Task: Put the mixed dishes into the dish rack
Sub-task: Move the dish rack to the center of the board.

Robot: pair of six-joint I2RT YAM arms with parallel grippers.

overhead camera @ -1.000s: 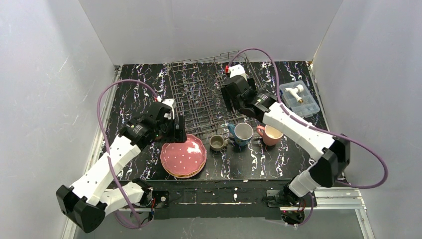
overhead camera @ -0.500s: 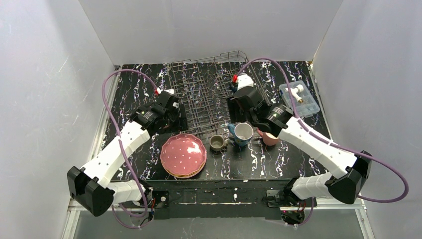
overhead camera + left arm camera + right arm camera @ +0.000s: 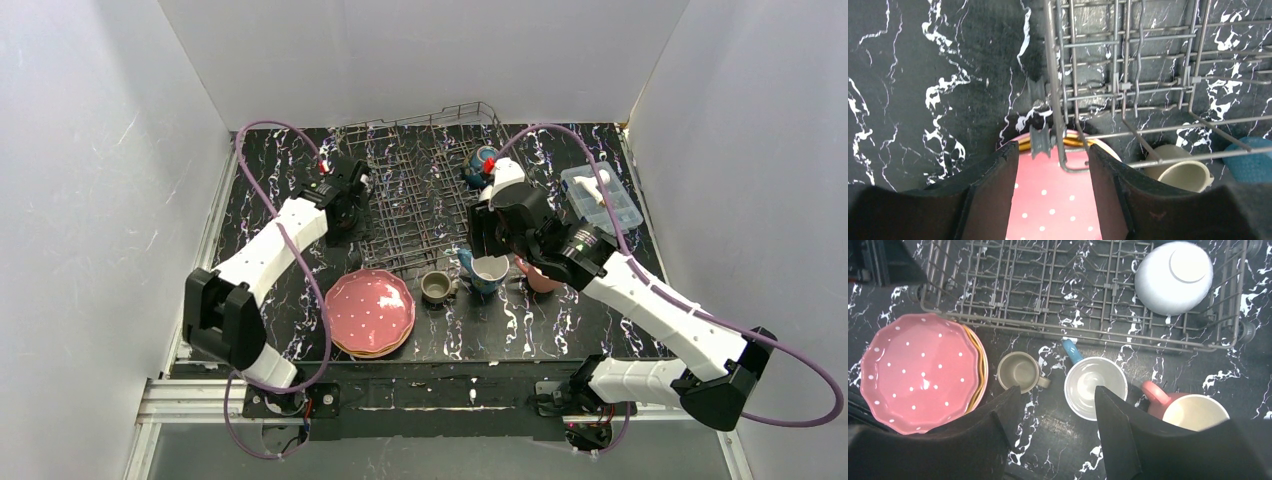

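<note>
Drop right pincer point(image 3: 1057, 388), half spread and empty, straight onto blue mug point(image 3: 1088, 380) beneath, one finger inside the rim, clear of olive mug point(image 3: 1018, 372) and pink mug point(image 3: 1193, 412) on either side. Keep left pincer point(image 3: 1053, 147), likewise part open and holding nothing, off the rack point(image 3: 1048, 330) corner wire just ahead. In rack: upturned white bowl point(image 3: 1173, 277), teal bowl point(image 3: 482, 162) at far right. Plates point(image 3: 918, 372) stacked on worktop point(image 3: 1058, 440) beside the near rail
</note>
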